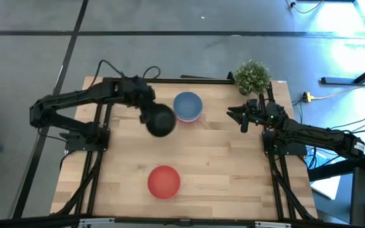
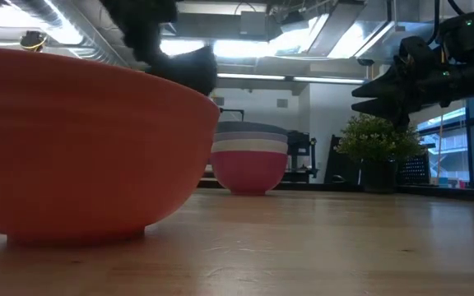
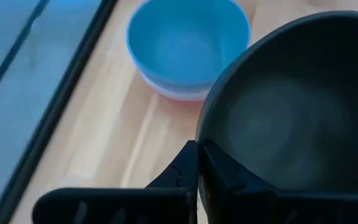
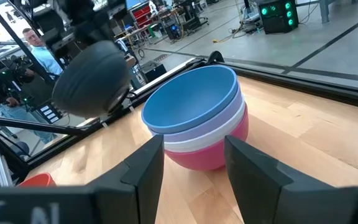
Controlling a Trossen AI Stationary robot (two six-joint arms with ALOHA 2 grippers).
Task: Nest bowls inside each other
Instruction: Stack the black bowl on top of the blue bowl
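Observation:
A stack of bowls [image 1: 187,106] stands toward the table's far side: blue on top, then lavender, white and crimson-pink at the bottom [image 4: 194,118] [image 2: 249,156]. The red-orange bowl [image 1: 164,181] sits alone near the near edge and looms large in the low view [image 2: 81,148]. My left gripper [image 3: 199,149] is shut on the black bowl [image 1: 161,121], which is in the air just left of the stack [image 2: 189,66] [image 4: 92,78]. My right gripper [image 1: 239,117] is open, off the table, right of the stack, its fingers [image 4: 194,168] pointing at it. My left gripper pinches the black bowl's rim [image 3: 199,138] on the side nearest the arm, one finger inside the bowl [image 3: 235,177] and one outside [image 3: 173,177]. The bowl is lifted clear of the table and tilted, its opening turned up toward the wrist.
A green potted plant [image 1: 252,76] stands at the table's far right corner, behind my right gripper. Bare wood [image 1: 220,158] lies between the stack and the red-orange bowl. People [image 4: 17,56] are in the room beyond the table's left side.

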